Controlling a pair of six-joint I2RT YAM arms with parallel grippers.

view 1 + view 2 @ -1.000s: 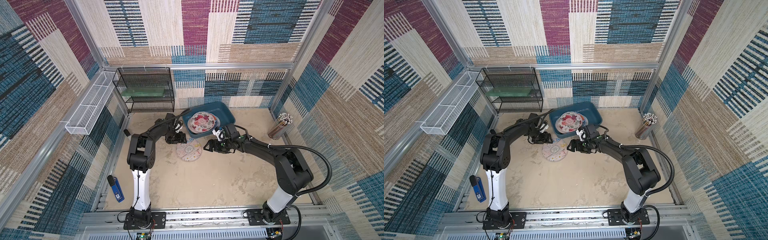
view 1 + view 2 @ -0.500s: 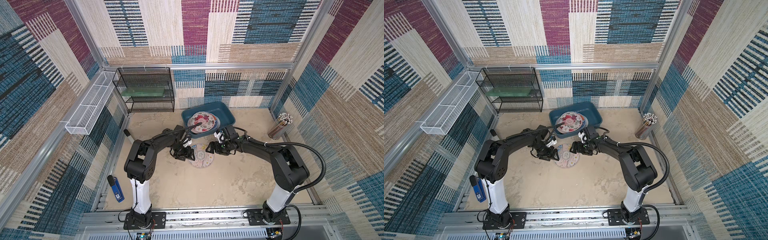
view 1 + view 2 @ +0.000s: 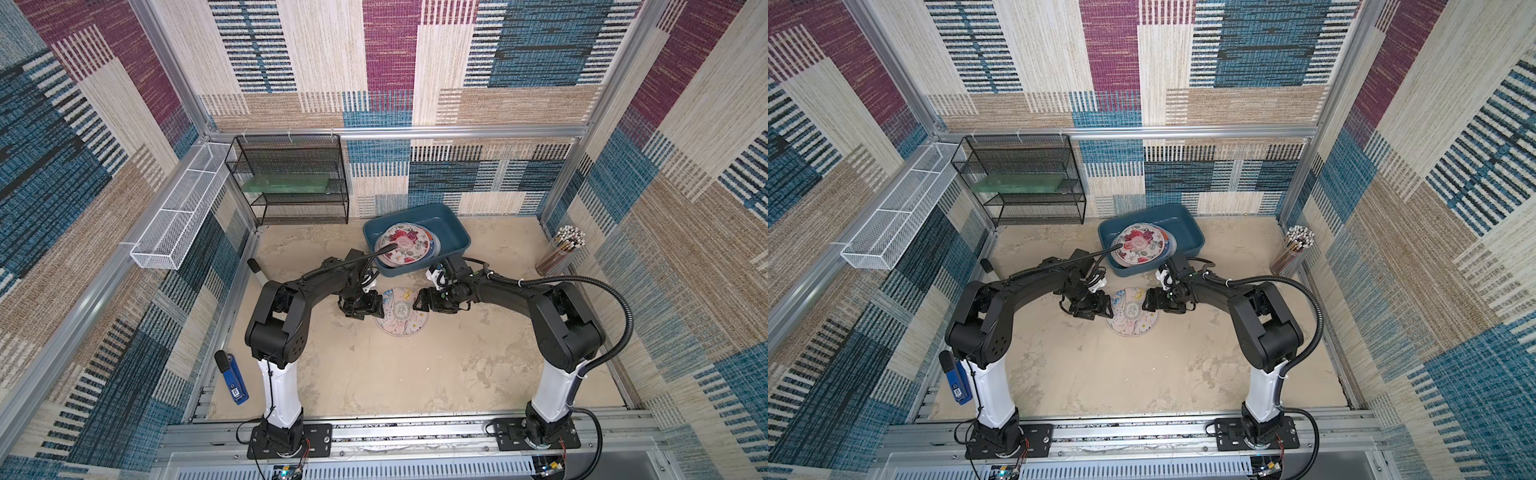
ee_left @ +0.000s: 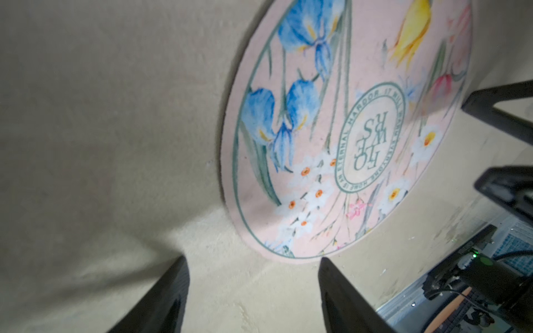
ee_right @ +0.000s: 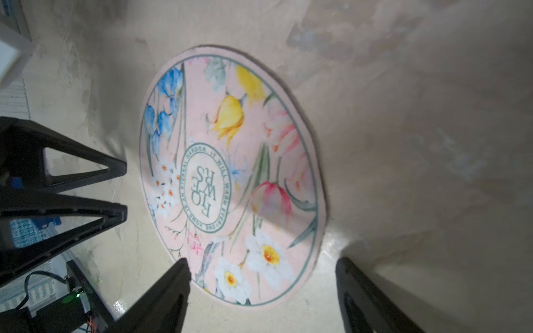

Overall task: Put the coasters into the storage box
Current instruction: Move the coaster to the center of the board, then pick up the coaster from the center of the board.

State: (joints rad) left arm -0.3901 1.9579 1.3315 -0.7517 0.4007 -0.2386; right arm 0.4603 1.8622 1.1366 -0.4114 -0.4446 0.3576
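The left gripper [image 3: 375, 309] and the right gripper [image 3: 419, 305] hang low, facing each other across a loose coaster [image 3: 401, 318]. Each has its jaws spread wide and nothing in them. From where I stand, the job now looks like getting a hold on a mat that lies flush on the table [image 3: 395, 374]. I'd have one finger press or brace at one rim while the other arm works a fingertip under the far rim, and close only once the edge has lifted. Squeezing from above would probably just skid it along. The coaster is a thin pink disc printed with blue, yellow and white flowers around a green lettered ring. It lies just in front of the storage box [image 3: 457, 232], where the stacked coasters [image 3: 401, 247] lean tilted against the near wall.
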